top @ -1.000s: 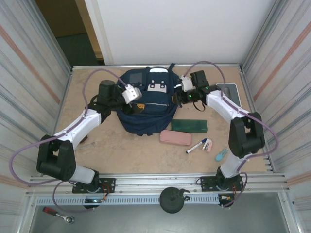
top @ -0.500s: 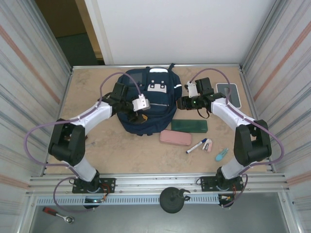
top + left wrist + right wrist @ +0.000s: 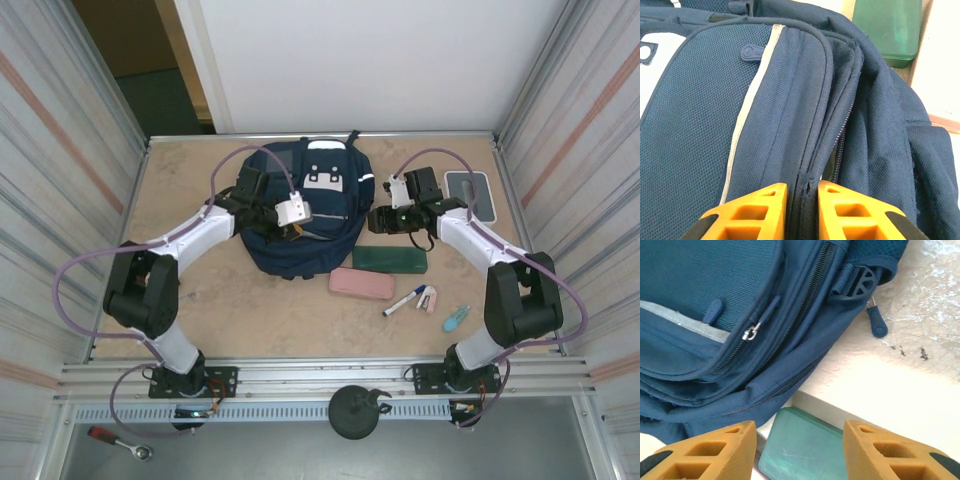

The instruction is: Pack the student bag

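The student bag (image 3: pixel 322 243), navy blue with white patches, lies at the back middle of the table. My left gripper (image 3: pixel 287 228) is on its top, and in the left wrist view its orange fingers (image 3: pixel 757 210) pinch a fold of the bag (image 3: pixel 740 100) along the open zipper edge. My right gripper (image 3: pixel 378 220) stands open by the bag's right side. In the right wrist view the right gripper (image 3: pixel 800 435) hovers with nothing between its fingers, over the end of a green case (image 3: pixel 805 452) beside the bag (image 3: pixel 715 290).
A green case (image 3: pixel 389 259) and a pink case (image 3: pixel 361 284) lie in front of the bag. A marker (image 3: pixel 405 300), a small pale item (image 3: pixel 428 298) and a teal item (image 3: pixel 456 318) sit front right. A small white-grey box (image 3: pixel 468 190) stands at the back right.
My left gripper has come in over the bag and closed on the fabric at the zipper. My right gripper has drifted down and toward the green case, staying open.
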Motion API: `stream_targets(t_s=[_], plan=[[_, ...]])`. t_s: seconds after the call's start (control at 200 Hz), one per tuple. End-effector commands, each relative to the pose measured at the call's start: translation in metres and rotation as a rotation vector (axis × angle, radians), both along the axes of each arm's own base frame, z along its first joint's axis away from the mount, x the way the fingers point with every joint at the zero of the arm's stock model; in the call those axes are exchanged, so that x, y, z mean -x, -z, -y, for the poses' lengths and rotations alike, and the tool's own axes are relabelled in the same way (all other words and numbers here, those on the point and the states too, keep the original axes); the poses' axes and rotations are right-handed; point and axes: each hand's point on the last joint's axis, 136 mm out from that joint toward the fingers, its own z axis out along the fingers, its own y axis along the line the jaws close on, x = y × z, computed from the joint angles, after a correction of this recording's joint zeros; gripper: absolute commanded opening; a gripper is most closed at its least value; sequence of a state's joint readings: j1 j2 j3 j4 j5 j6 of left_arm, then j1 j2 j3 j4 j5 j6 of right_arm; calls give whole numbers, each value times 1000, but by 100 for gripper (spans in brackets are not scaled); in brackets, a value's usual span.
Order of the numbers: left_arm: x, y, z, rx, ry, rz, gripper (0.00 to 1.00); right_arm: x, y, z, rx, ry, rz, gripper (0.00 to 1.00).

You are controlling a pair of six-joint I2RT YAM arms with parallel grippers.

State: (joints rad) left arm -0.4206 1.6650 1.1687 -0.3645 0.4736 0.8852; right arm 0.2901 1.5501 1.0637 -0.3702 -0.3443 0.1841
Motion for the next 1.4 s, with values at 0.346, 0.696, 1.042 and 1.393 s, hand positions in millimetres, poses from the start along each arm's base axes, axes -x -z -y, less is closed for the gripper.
stream_targets(t_s=[0.346,0.696,1.042,1.393], plan=[[-27,-84,-10,121,-221,293,0,24,7,50,100,209,-110,62],[-58,-139,-21,300,-464,387,0,98,45,71,142,417,-303,88],[-67,-144,-19,351,-508,372,0,88,69,52,3,465,-346,93],[-65,-140,-17,358,-522,330,0,7,72,57,-8,524,-246,93]])
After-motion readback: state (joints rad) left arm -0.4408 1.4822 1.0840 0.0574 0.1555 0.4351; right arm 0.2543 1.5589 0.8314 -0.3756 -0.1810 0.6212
